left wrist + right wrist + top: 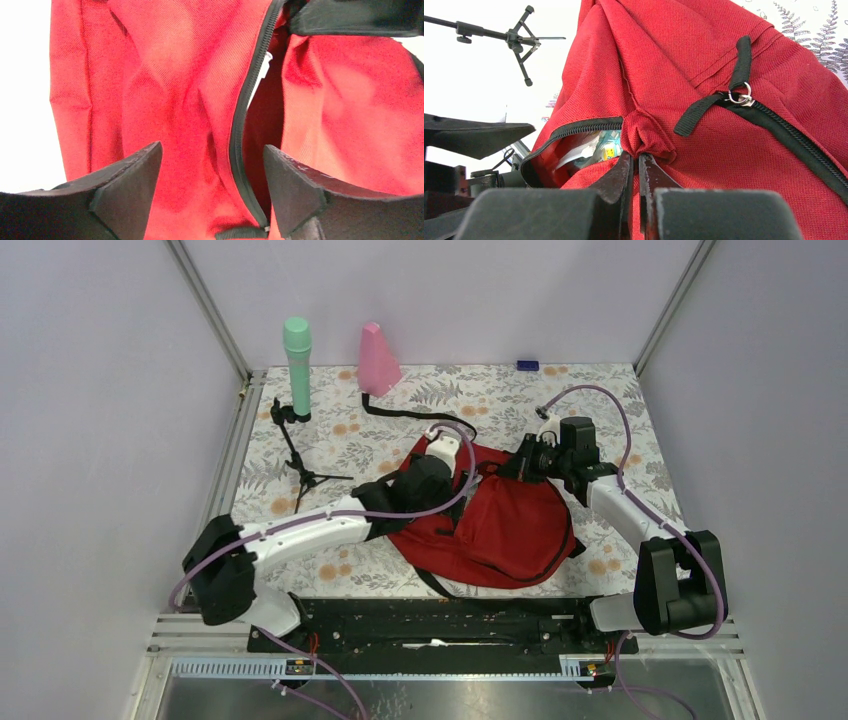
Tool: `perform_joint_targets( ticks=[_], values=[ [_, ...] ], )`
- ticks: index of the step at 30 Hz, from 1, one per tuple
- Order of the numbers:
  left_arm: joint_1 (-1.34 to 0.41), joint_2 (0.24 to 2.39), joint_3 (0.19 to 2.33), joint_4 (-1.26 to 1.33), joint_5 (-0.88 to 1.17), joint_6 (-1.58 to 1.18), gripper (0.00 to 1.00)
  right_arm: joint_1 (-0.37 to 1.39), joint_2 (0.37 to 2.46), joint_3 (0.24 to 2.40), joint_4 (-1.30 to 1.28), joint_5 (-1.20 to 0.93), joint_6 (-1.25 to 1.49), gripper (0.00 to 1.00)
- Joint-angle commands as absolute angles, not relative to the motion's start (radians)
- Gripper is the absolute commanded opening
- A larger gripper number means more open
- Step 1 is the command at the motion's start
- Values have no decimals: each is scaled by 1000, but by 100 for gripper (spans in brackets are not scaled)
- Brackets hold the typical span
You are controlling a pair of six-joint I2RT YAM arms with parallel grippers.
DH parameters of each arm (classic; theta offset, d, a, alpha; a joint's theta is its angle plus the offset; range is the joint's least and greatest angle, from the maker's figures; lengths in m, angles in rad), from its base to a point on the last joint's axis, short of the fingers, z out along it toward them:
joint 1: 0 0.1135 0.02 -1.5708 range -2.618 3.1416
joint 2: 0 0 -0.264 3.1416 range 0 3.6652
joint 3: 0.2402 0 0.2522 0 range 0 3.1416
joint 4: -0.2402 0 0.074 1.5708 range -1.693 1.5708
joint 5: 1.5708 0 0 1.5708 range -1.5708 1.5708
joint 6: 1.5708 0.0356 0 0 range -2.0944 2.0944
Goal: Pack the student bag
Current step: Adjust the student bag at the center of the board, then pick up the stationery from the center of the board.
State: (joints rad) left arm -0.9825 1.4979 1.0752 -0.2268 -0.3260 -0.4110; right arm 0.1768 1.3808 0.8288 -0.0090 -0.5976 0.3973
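At the middle of the flowered tablecloth [600, 400] lies the student bag [505, 525], a red backpack flat on its side. Its long axis runs from the far side toward the arms' bases, leaning a little to the right as it nears them. Its open zipper mouth lies across the middle, and black straps poke out at the near edge. The left gripper [210, 150] hovers over that open mouth with its jaws apart, red cloth and the black zipper line [240, 130] showing between them. The right gripper [639, 160] comes in from the other side, its jaws pressed together on a pinched fold of the bag's fabric just beside the gaping zipper mouth. White and pale blue packets [591, 147] can be seen inside. A zipper pull [740, 97] with a metal ring sits higher on the bag. Well apart at the far left stands a mint-green cylinder [297, 355], with a small black tripod [300, 465] near it. A pink cone [377, 360] stands further right, and a loose black strap [410, 412] trails between it and the bag. A small blue thing [527, 365] lies at the far edge.
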Motion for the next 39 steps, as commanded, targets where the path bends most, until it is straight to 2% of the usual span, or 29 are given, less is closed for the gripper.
perform_joint_targets(
  ticks=[1, 10, 13, 17, 25, 31, 39],
  values=[
    [-982, 1353, 1028, -218, -294, -413, 80, 165, 1329, 850, 53, -657, 406, 4],
    [-944, 1162, 858, -519, -482, -708, 96, 151, 1304, 841, 52, -647, 418, 5],
    [-868, 1145, 794, -574, -440, -789, 96, 149, 1305, 841, 54, -648, 423, 5],
    [-805, 1094, 721, -605, -512, -851, 99, 149, 1308, 842, 55, -653, 429, 5],
    [-682, 1036, 582, -520, -503, -877, 99, 149, 1299, 835, 56, -655, 436, 5],
    [-629, 1080, 542, -399, -441, -837, 87, 149, 1303, 830, 66, -666, 449, 5],
    [-611, 1137, 525, -319, -429, -819, 86, 149, 1300, 824, 80, -684, 466, 5]
  ],
)
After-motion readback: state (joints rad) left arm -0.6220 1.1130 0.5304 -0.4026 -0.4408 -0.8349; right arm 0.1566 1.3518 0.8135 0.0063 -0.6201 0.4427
